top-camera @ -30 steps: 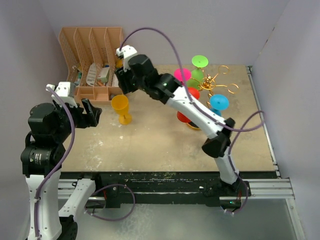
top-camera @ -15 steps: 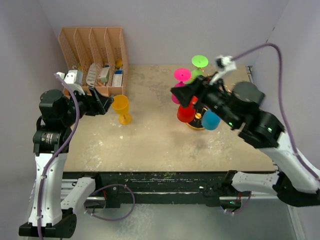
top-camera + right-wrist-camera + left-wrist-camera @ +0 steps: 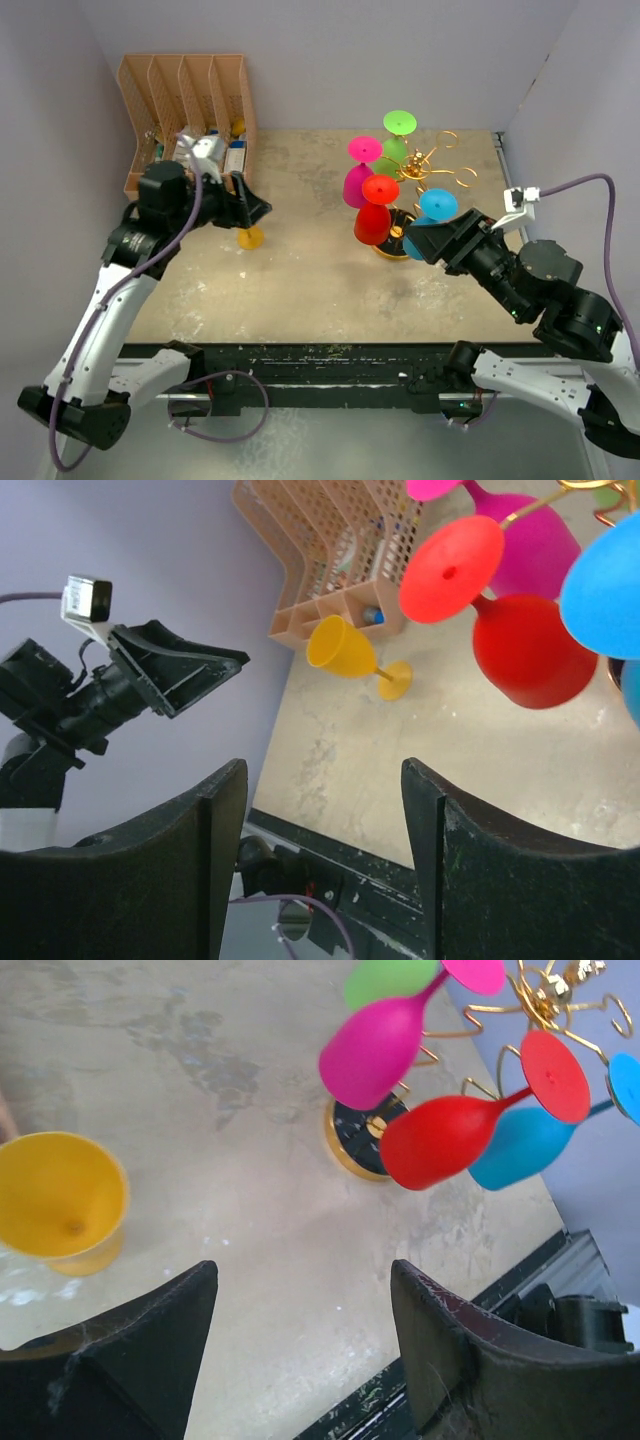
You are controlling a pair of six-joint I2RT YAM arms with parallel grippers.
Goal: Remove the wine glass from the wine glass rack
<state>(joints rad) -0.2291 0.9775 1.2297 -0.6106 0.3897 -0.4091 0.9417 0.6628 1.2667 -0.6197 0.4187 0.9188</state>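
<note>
The gold wire wine glass rack (image 3: pixel 432 166) stands at the back right on a round dark base (image 3: pixel 360 1136). Green (image 3: pixel 399 123), magenta (image 3: pixel 357 184), red (image 3: pixel 372 223) and blue (image 3: pixel 438 204) wine glasses hang from it upside down. A yellow wine glass (image 3: pixel 249 237) stands upright on the table (image 3: pixel 300 280), off the rack. My right gripper (image 3: pixel 418 241) is open and empty, just in front of the blue glass. My left gripper (image 3: pixel 250 207) is open and empty above the yellow glass (image 3: pixel 60 1205). The right wrist view shows the red glass (image 3: pixel 530 650) and my open gripper (image 3: pixel 323 780).
An orange slotted organizer (image 3: pixel 185 100) with small items stands at the back left, close behind my left arm. Purple-grey walls close the left, back and right sides. The table's front edge is a black rail (image 3: pixel 340 358).
My right arm swung from the far left by the organizer back to the right and now is high up by the blue glass. My left arm moved right over the yellow glass.
</note>
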